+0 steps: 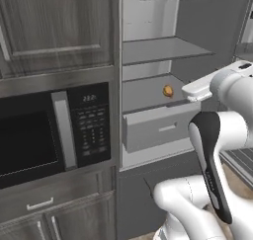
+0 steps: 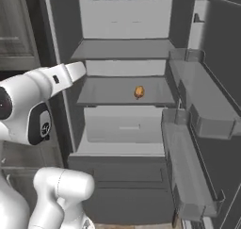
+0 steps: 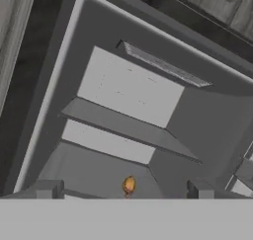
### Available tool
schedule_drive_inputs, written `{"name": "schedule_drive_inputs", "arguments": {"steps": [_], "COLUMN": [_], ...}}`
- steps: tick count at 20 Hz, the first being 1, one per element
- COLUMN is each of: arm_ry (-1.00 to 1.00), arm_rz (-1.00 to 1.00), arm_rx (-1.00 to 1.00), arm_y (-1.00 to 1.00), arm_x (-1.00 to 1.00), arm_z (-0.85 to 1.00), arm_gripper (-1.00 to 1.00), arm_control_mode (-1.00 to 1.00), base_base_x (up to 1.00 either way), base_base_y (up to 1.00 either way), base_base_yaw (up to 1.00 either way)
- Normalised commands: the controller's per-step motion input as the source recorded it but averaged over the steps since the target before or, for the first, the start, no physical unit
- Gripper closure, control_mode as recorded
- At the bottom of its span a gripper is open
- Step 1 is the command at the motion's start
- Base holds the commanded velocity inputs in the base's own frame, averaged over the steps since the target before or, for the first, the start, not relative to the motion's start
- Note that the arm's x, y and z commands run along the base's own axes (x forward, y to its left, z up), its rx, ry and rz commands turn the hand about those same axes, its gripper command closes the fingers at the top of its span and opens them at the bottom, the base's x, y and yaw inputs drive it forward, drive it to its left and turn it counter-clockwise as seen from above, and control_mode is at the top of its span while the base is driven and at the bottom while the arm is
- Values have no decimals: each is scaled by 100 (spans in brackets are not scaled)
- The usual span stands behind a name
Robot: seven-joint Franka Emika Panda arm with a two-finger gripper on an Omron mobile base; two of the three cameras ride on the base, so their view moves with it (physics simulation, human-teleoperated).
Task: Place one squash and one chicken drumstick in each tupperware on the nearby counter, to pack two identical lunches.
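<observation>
A small orange-brown chicken drumstick (image 1: 168, 91) (image 2: 139, 92) lies alone on the middle shelf of the open fridge. In the hand view the drumstick (image 3: 129, 184) sits low in the frame, between my two fingertips (image 3: 47, 189). My gripper (image 3: 123, 190) is open with nothing in it. It is still outside the fridge, well short of the shelf. The white hand (image 1: 197, 88) (image 2: 70, 72) reaches toward the fridge opening at shelf height. The squash, the tupperware and the counter are out of view.
The fridge has an upper shelf (image 2: 122, 49) and a closed drawer (image 1: 158, 128) under the middle shelf. Its open door (image 2: 197, 105) with bins stands to the right. A black microwave (image 1: 49, 135) and wood cabinets sit left of the fridge.
</observation>
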Motion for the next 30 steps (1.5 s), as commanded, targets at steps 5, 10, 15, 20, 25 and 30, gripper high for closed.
{"name": "schedule_drive_inputs", "arguments": {"steps": [5, 10, 15, 20, 25, 30], "arm_ry": [0, 0, 0, 0, 30, 36], "arm_rz": [0, 0, 0, 0, 0, -2], "arm_rx": [0, 0, 0, 0, 0, 0], "arm_y": [0, 0, 0, 0, 19, 32], "arm_x": [0, 0, 0, 0, 6, -39], "arm_z": [0, 0, 0, 0, -23, -42], "arm_gripper": [-100, -100, -100, -100, -100, -100], "arm_control_mode": [100, 100, 100, 100, -100, -100], "base_base_x": [23, 0, 26, 53, 7, 0], "base_base_y": [-32, -86, -13, 31, 8, 0], "base_base_yaw": [5, 1, 0, 0, 0, 0]}}
